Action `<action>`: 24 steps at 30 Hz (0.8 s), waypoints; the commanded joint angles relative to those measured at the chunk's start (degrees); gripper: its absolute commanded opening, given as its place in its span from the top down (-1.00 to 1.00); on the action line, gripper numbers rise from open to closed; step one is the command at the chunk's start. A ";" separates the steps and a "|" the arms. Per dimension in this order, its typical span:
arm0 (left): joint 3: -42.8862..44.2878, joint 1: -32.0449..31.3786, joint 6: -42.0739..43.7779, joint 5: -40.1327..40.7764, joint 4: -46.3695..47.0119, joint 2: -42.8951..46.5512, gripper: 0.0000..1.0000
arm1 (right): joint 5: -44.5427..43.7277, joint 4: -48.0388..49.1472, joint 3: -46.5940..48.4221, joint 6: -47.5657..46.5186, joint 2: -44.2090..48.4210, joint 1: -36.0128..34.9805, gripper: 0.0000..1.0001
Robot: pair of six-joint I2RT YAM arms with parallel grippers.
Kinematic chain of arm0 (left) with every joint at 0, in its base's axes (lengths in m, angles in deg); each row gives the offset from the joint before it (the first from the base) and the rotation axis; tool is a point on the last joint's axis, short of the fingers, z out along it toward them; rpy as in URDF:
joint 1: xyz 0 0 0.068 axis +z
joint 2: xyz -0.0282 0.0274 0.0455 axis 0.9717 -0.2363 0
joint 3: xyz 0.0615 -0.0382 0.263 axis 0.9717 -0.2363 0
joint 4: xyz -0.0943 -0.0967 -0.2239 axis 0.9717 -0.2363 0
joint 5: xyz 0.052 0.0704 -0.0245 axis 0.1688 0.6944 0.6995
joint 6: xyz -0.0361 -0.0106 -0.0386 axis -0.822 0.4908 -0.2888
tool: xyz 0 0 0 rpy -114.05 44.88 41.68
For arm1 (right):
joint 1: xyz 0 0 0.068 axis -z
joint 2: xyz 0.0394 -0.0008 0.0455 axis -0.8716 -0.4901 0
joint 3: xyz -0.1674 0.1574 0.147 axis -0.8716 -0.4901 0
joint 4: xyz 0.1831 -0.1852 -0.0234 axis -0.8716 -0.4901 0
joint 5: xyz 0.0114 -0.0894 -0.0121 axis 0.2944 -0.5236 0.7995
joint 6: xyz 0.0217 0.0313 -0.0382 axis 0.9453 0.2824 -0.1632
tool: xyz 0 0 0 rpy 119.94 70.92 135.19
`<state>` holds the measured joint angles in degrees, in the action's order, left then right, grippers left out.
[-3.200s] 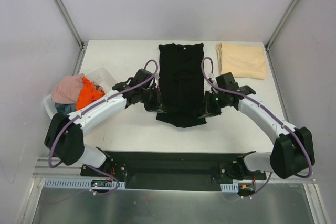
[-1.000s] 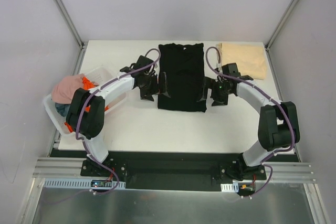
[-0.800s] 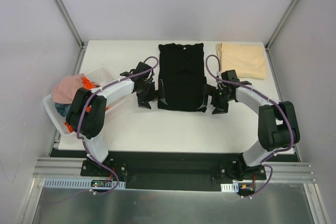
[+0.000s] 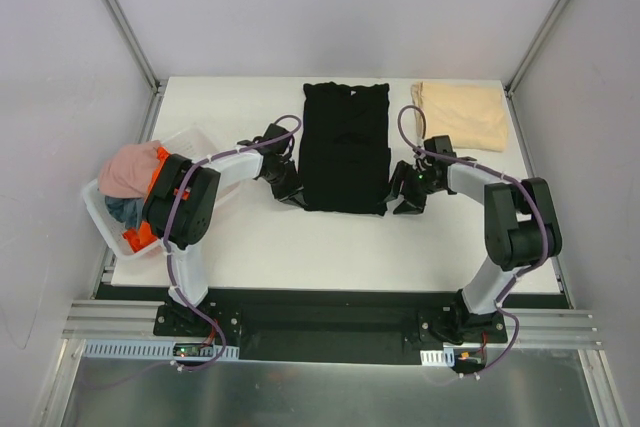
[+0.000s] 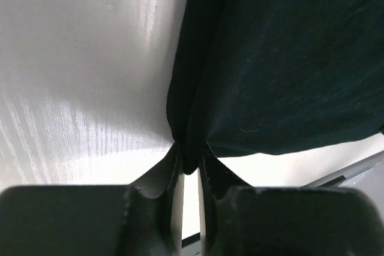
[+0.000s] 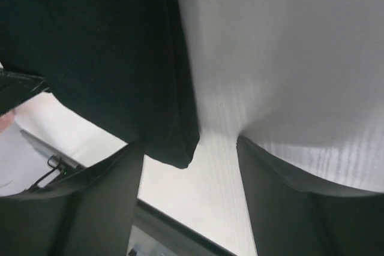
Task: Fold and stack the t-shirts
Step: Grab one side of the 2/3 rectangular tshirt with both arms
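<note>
Top view: the black tee [image 4: 345, 147] lies folded into a long, narrow rectangle on the table [image 4: 300, 247], centred between the left and right edges and reaching to the far edge. A tan tee [image 4: 462, 114] lies folded at the far right corner, apart from the black one. At the left edge a white basket [image 4: 190, 137] holds a pink tee [image 4: 127, 169], an orange tee [image 4: 158, 160] and a grey-blue tee [image 4: 120, 209]. The left gripper [image 4: 290, 194] is at the black tee's near left corner and the right gripper [image 4: 397, 197] at its near right corner.

Left wrist view: the left gripper [image 5: 189, 160] has its jaws pressed nearly together, clamped on a gathered fold at the black tee's [image 5: 288, 58] edge.

Right wrist view: the right gripper [image 6: 189, 145] has its jaws apart, one finger [image 6: 108, 208] on each side of the black tee's [image 6: 96, 46] corner, which lies loose on the table [image 6: 288, 46] between them.
</note>
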<state>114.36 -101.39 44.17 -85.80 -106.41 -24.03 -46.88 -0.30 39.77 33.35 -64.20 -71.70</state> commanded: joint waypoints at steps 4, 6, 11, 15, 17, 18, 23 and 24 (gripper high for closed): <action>-1.01 0.45 -0.34 -0.31 0.78 -0.30 1.00 | 4.19 0.90 -2.05 0.15 -2.42 0.06 -0.06; -1.71 0.45 -0.43 -0.22 1.22 0.13 1.00 | 4.64 0.90 -2.31 -0.20 -3.38 0.06 0.03; -4.52 0.45 -1.13 -0.49 3.23 1.36 1.00 | 5.17 1.52 -2.40 -0.20 -6.54 0.06 0.50; -6.10 0.45 -1.57 -1.45 4.73 1.72 1.00 | 5.08 1.78 -2.40 -0.73 -7.87 0.06 0.73; -6.90 0.36 -1.83 -2.33 5.78 2.59 1.00 | 6.22 2.13 -2.93 -0.81 -7.87 -0.03 0.99; -8.03 0.36 -1.92 -2.51 5.88 3.21 1.00 | 6.83 2.40 -3.37 -0.90 -7.52 -0.03 0.99; -14.71 -0.77 -1.83 -4.18 5.88 12.06 1.00 | 7.36 -3.47 -7.32 -4.15 1.61 -0.02 0.99; -17.33 -1.04 -2.01 -4.53 5.88 13.74 1.00 | 7.88 -4.71 -8.98 -4.68 3.54 -0.03 0.99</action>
<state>103.61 -101.15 42.42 -89.69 -97.38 -17.91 -36.94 2.87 35.18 33.14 -67.68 -71.61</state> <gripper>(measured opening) 0.032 0.018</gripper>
